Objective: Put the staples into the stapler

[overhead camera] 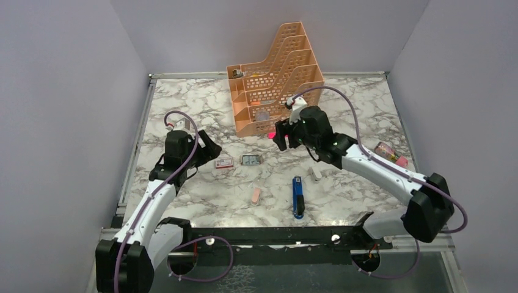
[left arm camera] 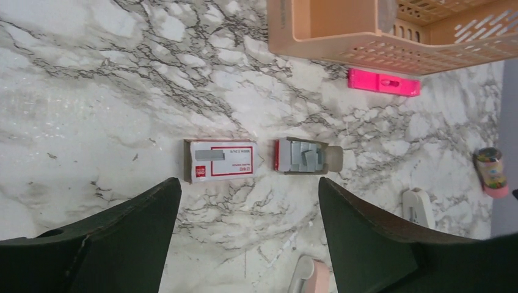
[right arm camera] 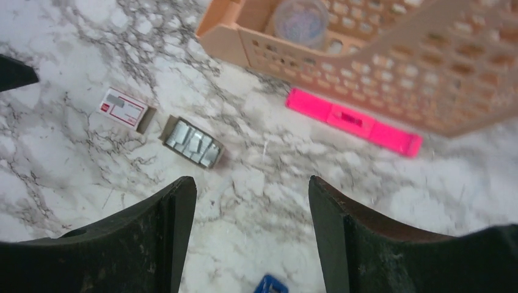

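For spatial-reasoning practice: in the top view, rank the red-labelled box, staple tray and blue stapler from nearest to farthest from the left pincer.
1. Red-labelled box, just right of the left pincer.
2. Staple tray, beside the box.
3. Blue stapler, near front edge.

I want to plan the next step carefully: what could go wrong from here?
1. The staples lie loose in their open tray; a rough grasp may spill them.
2. The box lies close beside the tray and could be pushed.
3. The stapler looks closed; it likely needs opening first.
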